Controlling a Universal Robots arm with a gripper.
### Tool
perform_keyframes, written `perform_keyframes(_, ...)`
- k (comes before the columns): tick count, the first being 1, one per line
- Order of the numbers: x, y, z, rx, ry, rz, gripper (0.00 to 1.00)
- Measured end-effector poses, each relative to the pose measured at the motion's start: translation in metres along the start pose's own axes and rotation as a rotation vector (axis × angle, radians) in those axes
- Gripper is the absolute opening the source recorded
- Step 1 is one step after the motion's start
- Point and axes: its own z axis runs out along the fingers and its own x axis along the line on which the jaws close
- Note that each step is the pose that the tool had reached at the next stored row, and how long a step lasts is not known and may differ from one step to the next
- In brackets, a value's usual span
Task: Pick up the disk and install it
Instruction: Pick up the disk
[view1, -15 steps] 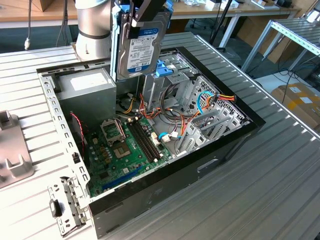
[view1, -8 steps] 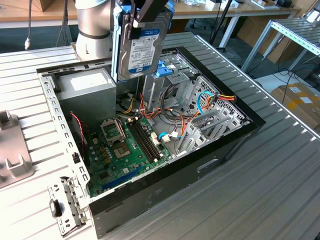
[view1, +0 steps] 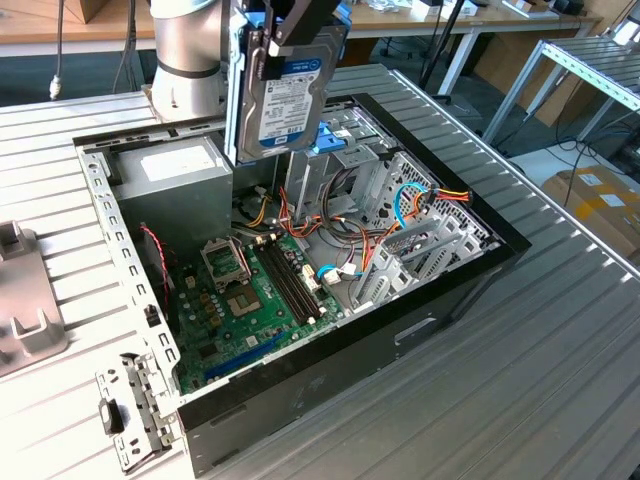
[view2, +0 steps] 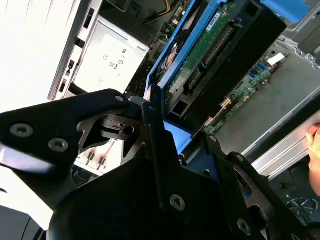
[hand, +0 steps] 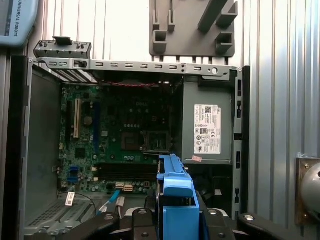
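**Inspector:** State the pincer's condition.

**Clerk:** Found the pincer clamped on the disk; jaws pressed against its light-blue frame; confirmed in both wrist views.

**Inspector:** Locate the disk.

**Clerk:** Held upright in the pincer, white label facing outward; hanging clear above the open computer case; touching nothing except the jaws.

**Inspector:** Account for that hold.

**Clerk:** Judged an edge-on grip, leaving the lower edge free to enter a bay; noted the drive cage just below the pincer; judged picked up but not yet installed. Noted the power supply box below and to one side of the pincer; the motherboard lower and farther off; loose cables near the cage, a likely snag.

**Inspector:** Describe surface and room.

**Clerk:** Found the case resting on a slatted aluminium table; the arm's base mounted just beside the pincer; a grey fixture well apart from it, at the exterior view's left. Beyond the pincer, recorded workbenches; a cardboard box past the table's edge.
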Motion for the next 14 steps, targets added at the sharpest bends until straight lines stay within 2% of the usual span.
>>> perform_keyframes(14, 0.0039, -0.0025, 0.0001, 0.0000, 0.0001, 0.000, 0.37)
